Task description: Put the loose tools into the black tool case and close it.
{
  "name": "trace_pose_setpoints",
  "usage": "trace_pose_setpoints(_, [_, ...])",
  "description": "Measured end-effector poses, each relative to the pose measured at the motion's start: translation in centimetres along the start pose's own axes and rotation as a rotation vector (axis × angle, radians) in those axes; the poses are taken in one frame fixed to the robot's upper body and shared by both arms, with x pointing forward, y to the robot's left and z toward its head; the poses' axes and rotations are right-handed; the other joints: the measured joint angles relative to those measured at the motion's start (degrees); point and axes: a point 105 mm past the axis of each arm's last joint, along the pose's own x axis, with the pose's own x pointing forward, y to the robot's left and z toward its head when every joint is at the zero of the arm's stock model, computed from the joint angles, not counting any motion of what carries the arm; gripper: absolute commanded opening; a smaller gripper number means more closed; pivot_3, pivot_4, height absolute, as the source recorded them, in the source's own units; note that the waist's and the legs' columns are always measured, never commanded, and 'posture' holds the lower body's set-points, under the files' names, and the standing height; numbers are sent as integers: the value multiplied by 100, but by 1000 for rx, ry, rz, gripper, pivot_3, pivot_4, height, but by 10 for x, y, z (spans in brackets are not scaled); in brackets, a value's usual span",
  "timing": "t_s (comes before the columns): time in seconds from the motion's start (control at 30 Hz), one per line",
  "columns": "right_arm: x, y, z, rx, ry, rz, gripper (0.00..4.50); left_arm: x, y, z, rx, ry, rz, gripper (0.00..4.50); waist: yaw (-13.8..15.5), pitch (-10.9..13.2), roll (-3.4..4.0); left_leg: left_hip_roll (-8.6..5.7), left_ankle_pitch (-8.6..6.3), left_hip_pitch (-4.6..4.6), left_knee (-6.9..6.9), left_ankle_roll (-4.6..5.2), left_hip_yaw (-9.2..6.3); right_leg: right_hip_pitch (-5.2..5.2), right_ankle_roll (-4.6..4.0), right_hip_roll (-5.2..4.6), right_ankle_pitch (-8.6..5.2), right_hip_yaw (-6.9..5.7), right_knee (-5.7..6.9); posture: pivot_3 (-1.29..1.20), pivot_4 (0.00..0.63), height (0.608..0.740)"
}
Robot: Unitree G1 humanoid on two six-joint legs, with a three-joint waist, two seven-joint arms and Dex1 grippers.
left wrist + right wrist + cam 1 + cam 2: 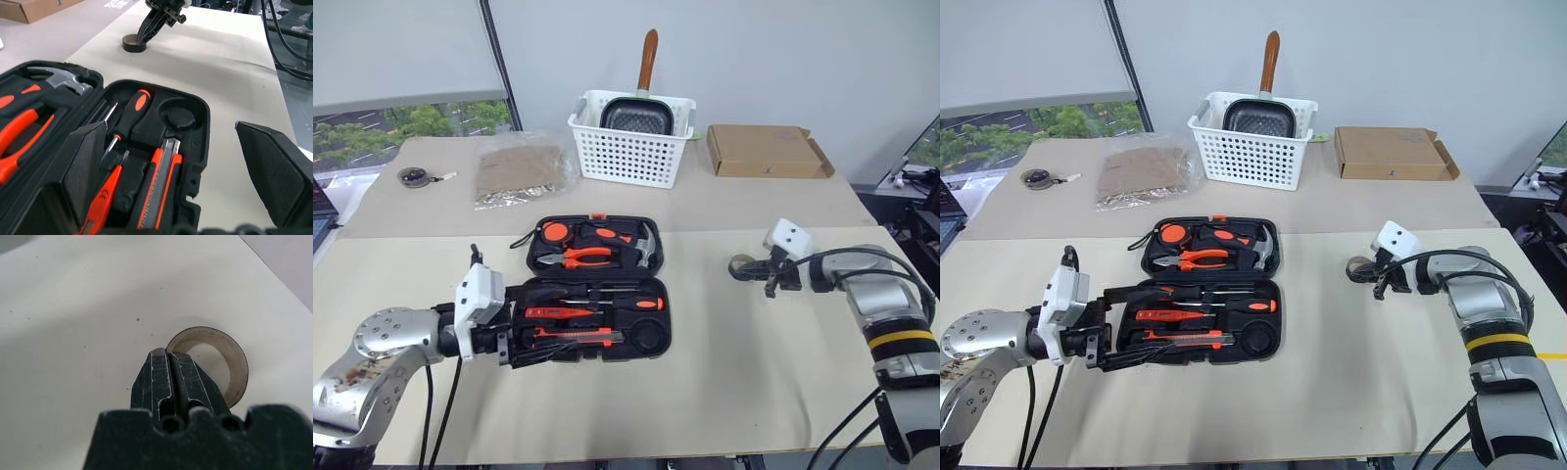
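The black tool case [665, 311] lies open in the middle of the near table. In its near half sit two orange-and-black screwdrivers [619, 303], a slim orange screwdriver [103, 197] and the utility knife [576, 339]. My left gripper [524, 348] is open at the case's left end, its fingers [84, 171] spread on either side of the near half with nothing held. The small tape ring [741, 264] rests on the table to the right of the case. My right gripper [168, 353] is shut on the ring's near wall, one finger inside the ring and one outside.
Orange pliers [587, 257], a hammer and a round tape measure fill the case's far half. On the far table stand a white basket [628, 157] with a pan, a cardboard box [766, 152], a plastic bag [519, 171] and a dark disc [413, 176].
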Motion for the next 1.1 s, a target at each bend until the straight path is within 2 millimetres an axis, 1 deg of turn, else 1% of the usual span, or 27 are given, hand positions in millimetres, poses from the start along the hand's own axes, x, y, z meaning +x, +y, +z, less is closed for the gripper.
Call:
trace_pose_setpoints(0.13, [-3, 15, 25, -62, -69, 85, 50, 0, 3, 1, -6, 6, 10, 4500, -5, 0, 0, 2, 1, -3, -2, -2, 0, -3, 0, 1, 0, 0, -1, 0, 150, 700])
trace_pose_setpoints(0.2, [-9, 40, 49, -114, -143, 199, 50, -1, 4, 3, -3, 14, 13, 4500, 2, 0, 0, 5, 0, -6, -3, -2, -4, -5, 0, 1, 0, -5, -1, 0, 150, 700])
trace_pose_setpoints(0.23, [-10, 49, 60, -143, -173, 238, 50, -1, 4, 3, -6, 18, 11, 4500, -1, 0, 0, 5, 0, -6, -4, -2, -3, -5, 0, 1, 0, -4, -3, 0, 150, 700])
trace_pose_setpoints(0.3, [-14, 69, 75, -177, -212, 309, 50, -1, 5, 6, -1, 20, 6, 4500, 6, 1, -1, 3, -3, -7, -3, 2, -5, -4, 1, 0, -1, -6, -5, 0, 150, 700])
trace_pose_setpoints(0.33, [-14, 75, 80, -192, -223, 333, 50, -2, 5, 6, -3, 26, 6, 4500, 6, 1, -1, 3, -5, -7, -2, 5, -5, -3, 1, -1, -1, -6, -6, 0, 150, 700])
trace_pose_setpoints(0.43, [-14, 105, 97, -257, -248, 429, 50, -2, 6, 7, -1, 33, 3, 4500, 14, 2, -4, 2, -6, -7, -1, 5, -7, -4, 2, -4, -2, -7, -5, 0, 150, 700])
trace_pose_setpoints(0.5, [-12, 123, 100, -294, -241, 481, 50, -2, 7, 9, 5, 30, 1, 4500, 29, 3, -5, 2, -7, -7, -1, 2, -9, -5, 2, -3, -2, -8, -5, 0, 150, 700])
trace_pose_setpoints(0.57, [-9, 138, 100, -321, -234, 529, 50, -1, 7, 10, 4, 27, -1, 4500, 29, 3, -6, 2, -7, -7, -1, 2, -9, -6, 3, -3, -2, -7, -4, 0, 150, 700])
trace_pose_setpoints(0.7, [-1, 156, 95, -340, -211, 588, 50, -1, 8, 12, 3, 32, -3, 4500, 19, 5, -11, 1, -4, -7, -1, 2, -8, -6, 3, -2, -2, -7, -4, 0, 150, 700])
trace_pose_setpoints(0.87, [12, 167, 94, -366, -200, 608, 50, 0, 8, 13, -6, 39, 0, 4500, 15, 6, -14, 1, -2, -8, -2, -2, -8, -9, 2, -1, -2, -6, -3, 0, 150, 700])
trace_pose_setpoints(0.97, [15, 165, 96, -386, -197, 596, 50, 1, 8, 14, -5, 42, 0, 4500, 13, 6, -16, 1, -2, -6, -2, -2, -8, -7, 2, -1, -2, -7, -3, 0, 150, 700])
trace_pose_setpoints(1.1, [23, 170, 94, -389, -194, 613, 50, 2, 6, 16, -12, 48, -2, 4500, 16, 6, -19, 1, -1, -8, -2, -3, -9, -8, 2, 0, -2, -7, -3, 0, 150, 700])
